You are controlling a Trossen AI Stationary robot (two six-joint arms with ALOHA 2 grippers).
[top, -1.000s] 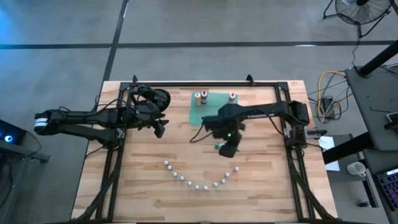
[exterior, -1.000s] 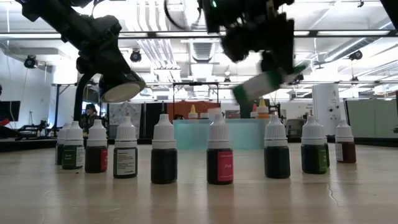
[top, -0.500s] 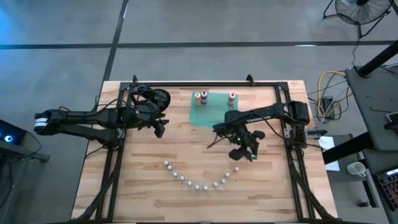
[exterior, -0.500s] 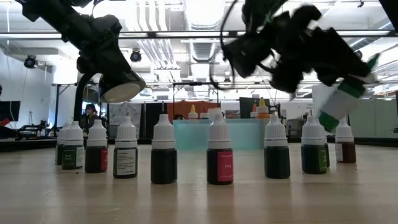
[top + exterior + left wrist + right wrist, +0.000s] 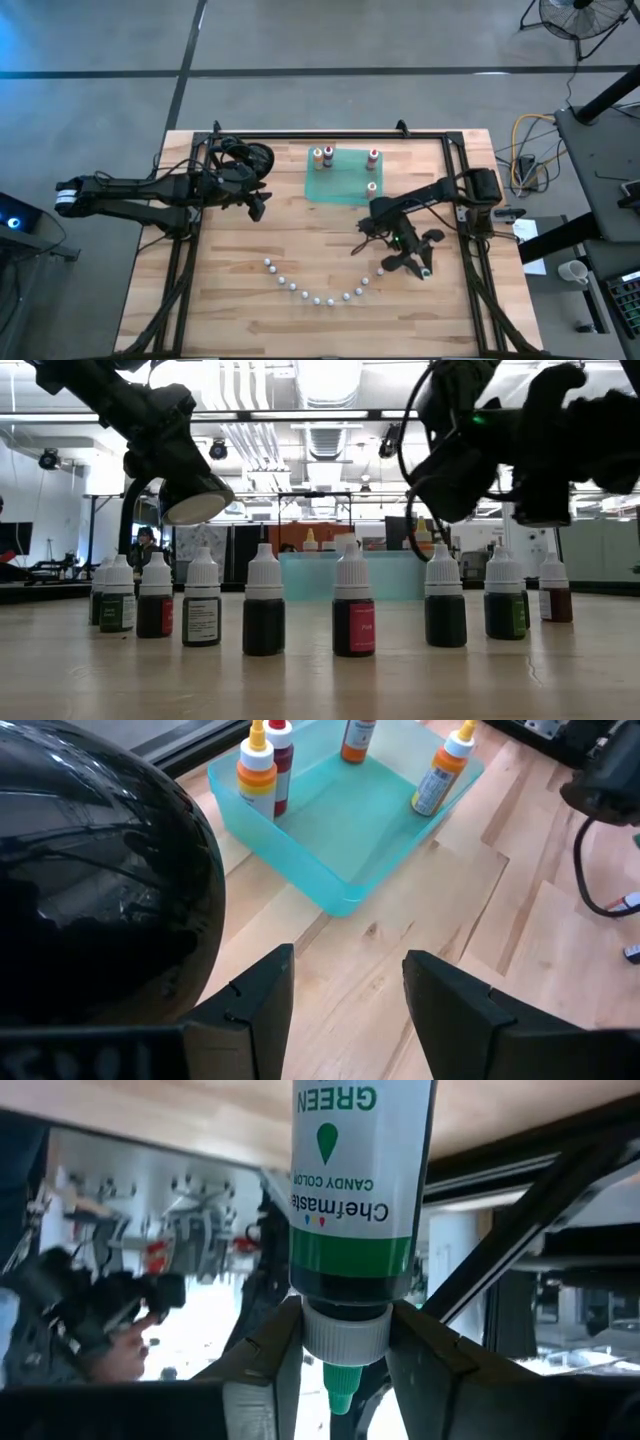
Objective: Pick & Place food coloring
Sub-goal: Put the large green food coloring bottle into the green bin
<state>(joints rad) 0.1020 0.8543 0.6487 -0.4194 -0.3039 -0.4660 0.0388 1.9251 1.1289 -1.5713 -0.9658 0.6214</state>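
My right gripper (image 5: 412, 262) hangs over the table's right half, near the right end of the row, shut on a green food coloring bottle (image 5: 355, 1170) labelled GREEN. Several small white-capped bottles (image 5: 263, 610) stand on their bases in a curved row (image 5: 318, 296) near the front. A translucent green tray (image 5: 340, 180) at the back holds orange and red bottles (image 5: 257, 765) standing upright. My left gripper (image 5: 345, 1005) waits open to the left of the tray (image 5: 340, 830), holding nothing. My right gripper pinches the green bottle at its white cap (image 5: 345, 1335), one finger (image 5: 265, 1355) on each side. The labelled body sticks out beyond the fingertips and the green tip (image 5: 340, 1392) points back toward the wrist. The bottle is lifted clear of the table.
A black frame (image 5: 330, 135) runs along the table's back and sides. Bare wood lies between the tray and the row of small bottles. The room beyond the table shows racks and a person far off (image 5: 146, 540).
My right gripper has carried the green bottle from the tray's near edge toward the table's right and near edges, sinking as it went. Its wrist has rolled, turning the bottle with it. The left arm has kept still.
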